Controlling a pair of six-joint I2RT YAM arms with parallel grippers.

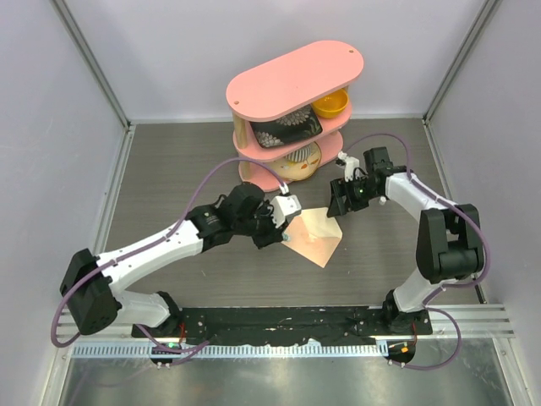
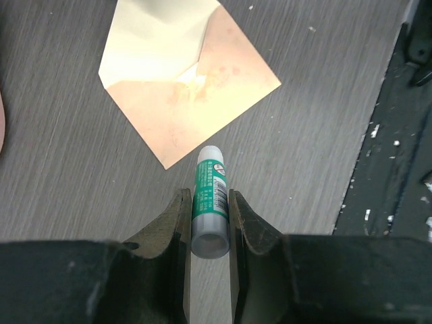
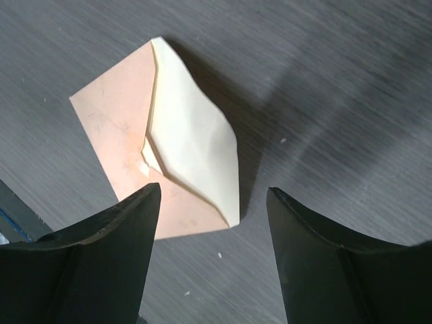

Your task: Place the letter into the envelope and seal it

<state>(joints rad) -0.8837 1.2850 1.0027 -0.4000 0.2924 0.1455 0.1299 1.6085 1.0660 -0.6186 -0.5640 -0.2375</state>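
Note:
The peach-tan envelope (image 1: pixel 314 237) lies flat on the grey table between the arms; it also shows in the left wrist view (image 2: pixel 202 101) and the right wrist view (image 3: pixel 115 128). Its pale cream flap (image 3: pixel 196 135) stands open and slightly raised. I cannot make out the letter as a separate sheet; it is hidden or inside. My left gripper (image 1: pixel 283 224) is shut on a green glue stick (image 2: pixel 210 196) with a white cap, pointing at the envelope's left edge from just short of it. My right gripper (image 1: pixel 338 207) is open and empty, just above the table beside the flap (image 3: pixel 212 192).
A pink two-tier shelf (image 1: pixel 296 76) stands just behind the envelope, holding a yellow bowl (image 1: pixel 331 104) and a dark patterned dish (image 1: pixel 283 131). A black base strip (image 1: pixel 296 321) runs along the near edge. Grey walls close in the left, right and back.

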